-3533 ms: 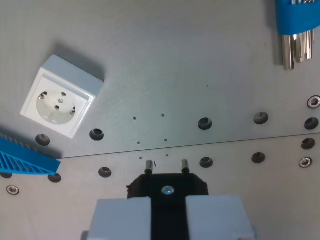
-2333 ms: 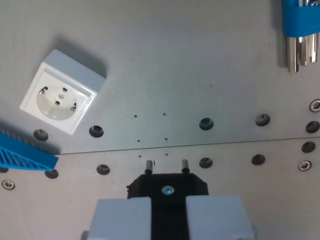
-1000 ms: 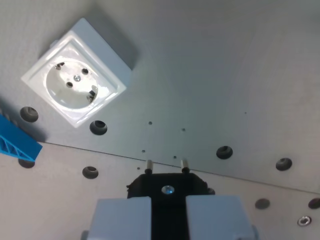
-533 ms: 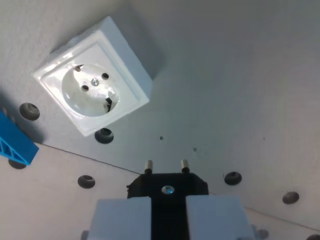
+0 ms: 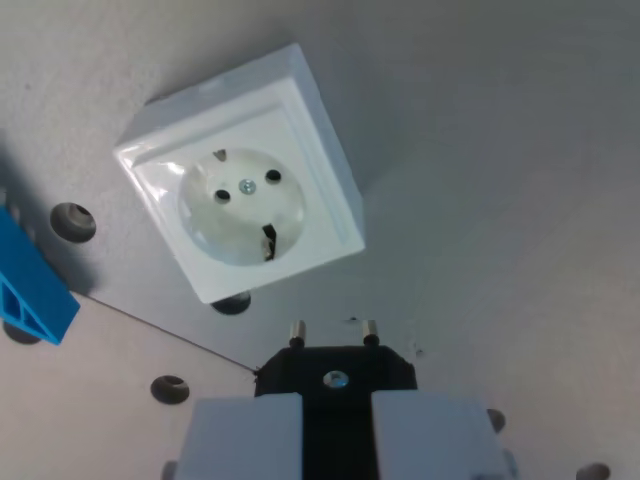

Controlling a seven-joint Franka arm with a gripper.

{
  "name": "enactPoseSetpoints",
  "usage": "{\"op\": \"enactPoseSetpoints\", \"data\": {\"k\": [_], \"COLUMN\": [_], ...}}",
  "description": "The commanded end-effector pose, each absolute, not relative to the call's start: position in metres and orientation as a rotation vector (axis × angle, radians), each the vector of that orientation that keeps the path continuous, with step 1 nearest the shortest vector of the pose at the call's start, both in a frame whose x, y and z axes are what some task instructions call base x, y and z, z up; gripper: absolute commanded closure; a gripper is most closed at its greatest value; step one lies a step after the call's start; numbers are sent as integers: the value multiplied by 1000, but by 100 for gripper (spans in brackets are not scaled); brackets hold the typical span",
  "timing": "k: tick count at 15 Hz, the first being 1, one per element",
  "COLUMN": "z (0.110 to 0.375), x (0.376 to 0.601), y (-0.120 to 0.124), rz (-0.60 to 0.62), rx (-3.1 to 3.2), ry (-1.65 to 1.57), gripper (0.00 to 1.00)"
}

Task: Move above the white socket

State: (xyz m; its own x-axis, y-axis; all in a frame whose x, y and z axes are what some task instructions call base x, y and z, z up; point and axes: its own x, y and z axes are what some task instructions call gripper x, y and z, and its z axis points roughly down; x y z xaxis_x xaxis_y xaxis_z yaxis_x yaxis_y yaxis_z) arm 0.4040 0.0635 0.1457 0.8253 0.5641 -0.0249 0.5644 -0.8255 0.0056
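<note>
The white socket (image 5: 243, 203) is a square box with a round recess, two pin holes and a centre screw. It lies on the grey metal plate at the upper left of the wrist view, turned at an angle. My gripper (image 5: 335, 425) fills the bottom centre, its pale fingers (image 5: 245, 440) shut on a black plug (image 5: 335, 372). The plug's two metal pins (image 5: 297, 333) point up the picture and end just below the socket's lower edge, toward its right corner.
A blue plastic part (image 5: 30, 290) pokes in at the left edge. The plate (image 5: 500, 150) has round holes (image 5: 72, 221) and a seam running diagonally below the socket. More holes show at the bottom left (image 5: 169, 388) and bottom right.
The camera has moved toward the socket and turned: the socket now looks larger and sits closer to the plug pins. The hex keys at top right have left the view. The grip is unchanged.
</note>
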Motion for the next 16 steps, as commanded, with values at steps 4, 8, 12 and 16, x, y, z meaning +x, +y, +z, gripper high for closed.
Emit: {"op": "enactPoseSetpoints", "data": {"k": [4,8,12,16], "z": [125,116,110,106], "x": [400,398,397,396], "y": [73,80,84,87], "rz": [129,127,131,127], "rx": [2826,2808,2808,2814], "ry": [1265,1284,1279,1255], "gripper": [100,100,100,100]}}
